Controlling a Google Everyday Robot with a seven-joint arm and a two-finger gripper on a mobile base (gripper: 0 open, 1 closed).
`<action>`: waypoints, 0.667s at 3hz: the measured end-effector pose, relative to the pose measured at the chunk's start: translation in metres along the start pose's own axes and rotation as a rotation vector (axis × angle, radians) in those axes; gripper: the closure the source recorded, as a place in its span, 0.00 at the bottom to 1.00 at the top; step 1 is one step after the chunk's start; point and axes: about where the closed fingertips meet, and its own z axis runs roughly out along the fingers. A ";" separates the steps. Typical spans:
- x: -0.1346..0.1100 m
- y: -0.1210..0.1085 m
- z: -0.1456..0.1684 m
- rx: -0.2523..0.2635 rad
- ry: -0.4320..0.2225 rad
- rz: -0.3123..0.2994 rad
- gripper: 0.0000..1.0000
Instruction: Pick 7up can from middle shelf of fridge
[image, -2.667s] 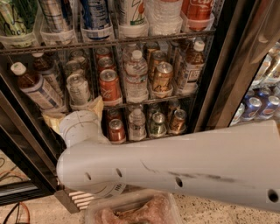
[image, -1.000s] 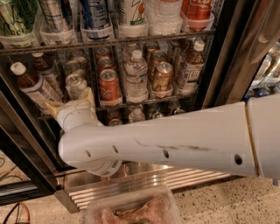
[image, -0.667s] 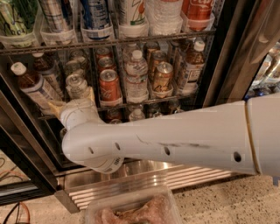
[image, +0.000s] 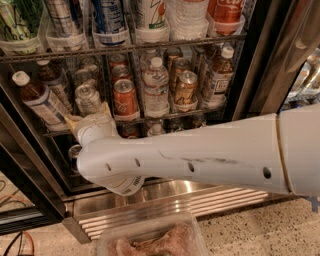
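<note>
The 7up can (image: 88, 98), pale silver with a silver top, stands at the front left of the middle shelf (image: 165, 118) of the fridge (image: 252, 75). My gripper (image: 90, 119), cream-coloured, is at the shelf's front edge, right below and in front of the can, touching or nearly touching its base. My white arm (image: 200, 155) crosses the view from the right and hides the lower shelf. A red-orange can (image: 124, 98) stands just right of the 7up can.
A tilted tea bottle (image: 36, 98) leans just left of the gripper. A water bottle (image: 155, 86), a gold-brown can (image: 185, 86) and another tea bottle (image: 216, 79) stand further right. Tall cans fill the rack above (image: 107, 20). The steel grille (image: 210, 197) and a clear tub (image: 150, 239) are below.
The arm has reached further into the fridge. The gripper stayed at about the same height, near the base of the 7up can. The can has not moved.
</note>
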 end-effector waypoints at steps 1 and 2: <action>-0.005 -0.012 0.005 0.009 -0.010 -0.018 0.34; -0.015 -0.024 0.011 0.012 -0.035 -0.043 0.34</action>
